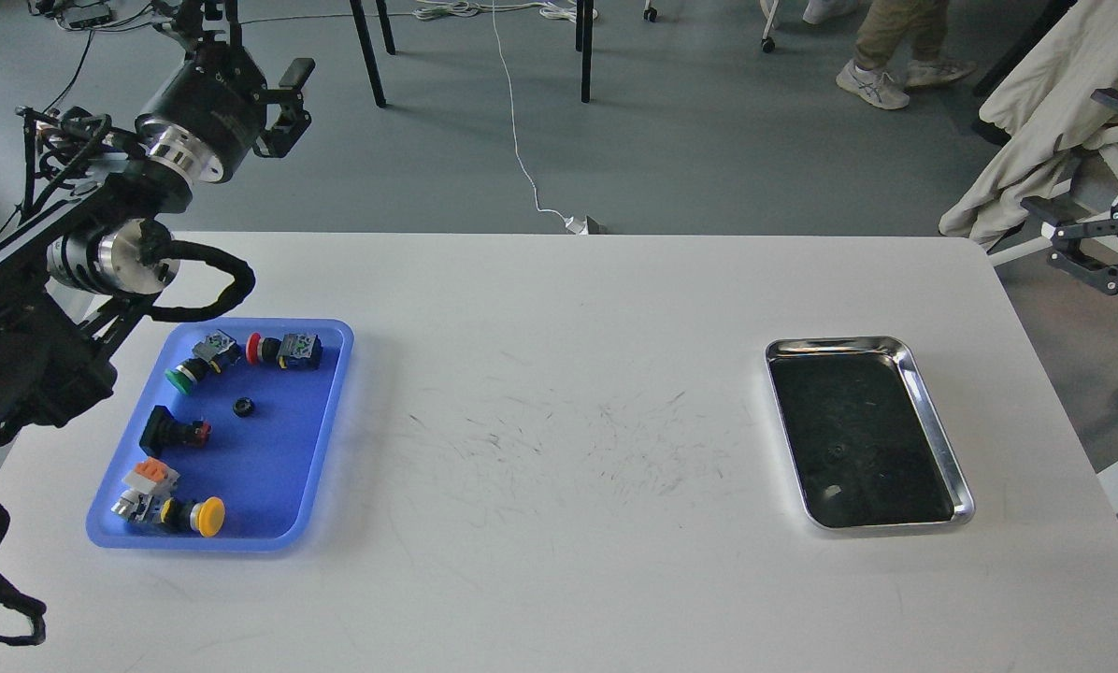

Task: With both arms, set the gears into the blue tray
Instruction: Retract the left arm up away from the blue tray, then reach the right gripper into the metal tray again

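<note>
The blue tray [283, 467] lies on the left of the white table. One gear [243, 407], a tiny black toothed ring, rests near the tray's middle among coloured push-buttons. Inside the steel tray [933, 439] a faint small round shape [837, 451] shows; I cannot tell if it is a gear. My left gripper [206, 14] is raised high over the floor behind the table's left corner. Its fingers, near the top edge, are open and empty. At the right edge, off the table, my right gripper [1078, 168] hangs open and empty.
Several push-button switches [283, 350] with green, red, black and yellow caps lie in the blue tray. A black cable loop [213, 290] of my left arm hangs just behind that tray. Beyond the table are chair legs, a white cable, a person's feet and a draped cloth [1036, 103].
</note>
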Robot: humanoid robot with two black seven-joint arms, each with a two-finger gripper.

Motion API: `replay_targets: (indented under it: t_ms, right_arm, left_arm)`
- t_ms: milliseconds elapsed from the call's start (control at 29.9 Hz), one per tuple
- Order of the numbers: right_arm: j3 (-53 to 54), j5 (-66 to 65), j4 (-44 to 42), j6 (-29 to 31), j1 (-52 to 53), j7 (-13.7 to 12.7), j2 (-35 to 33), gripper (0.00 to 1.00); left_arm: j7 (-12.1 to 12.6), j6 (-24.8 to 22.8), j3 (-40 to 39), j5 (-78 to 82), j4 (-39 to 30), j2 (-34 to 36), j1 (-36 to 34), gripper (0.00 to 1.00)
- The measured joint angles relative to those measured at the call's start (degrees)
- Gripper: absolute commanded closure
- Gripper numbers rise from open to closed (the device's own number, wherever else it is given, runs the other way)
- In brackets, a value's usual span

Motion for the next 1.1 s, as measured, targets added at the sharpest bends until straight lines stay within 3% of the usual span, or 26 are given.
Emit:
replay_targets:
  t_ms: [100, 267, 568, 768, 1103]
  right_arm:
    - [-2.14, -9.76, 2.75, 0.0, 4.03, -1.92, -2.56, 0.01]
    - [-2.71, -27.61, 7.15, 0.01, 5.42, -8.1, -4.13, 0.01]
    - [-3.49, -45.61, 10.77, 0.01, 5.81, -17.38, 0.11, 0.02]
    - [-9.66, -54.07, 9.98, -0.01, 5.89, -18.57, 5.81, 0.02]
    - [-20.1, -56.71, 3.62, -0.01, 11.42, -18.55, 17.7, 0.04]
  left_arm:
    - [-0.08, 0.04, -0.02, 0.01, -0.05, 0.0, 0.04, 0.02]
    - [-0.17, 0.04, 0.03, 0.14, -0.08, 0.87, 0.29, 0.02]
    - [-0.24, -0.03, 0.02, 0.17, -0.11, 2.06, 0.79, 0.02]
    - [-0.3, 0.03, 0.09, 0.21, -0.15, 2.12, 0.88, 0.02]
    - [-0.31, 0.06, 0.42, 0.38, -0.1, 2.47, 1.49, 0.02]
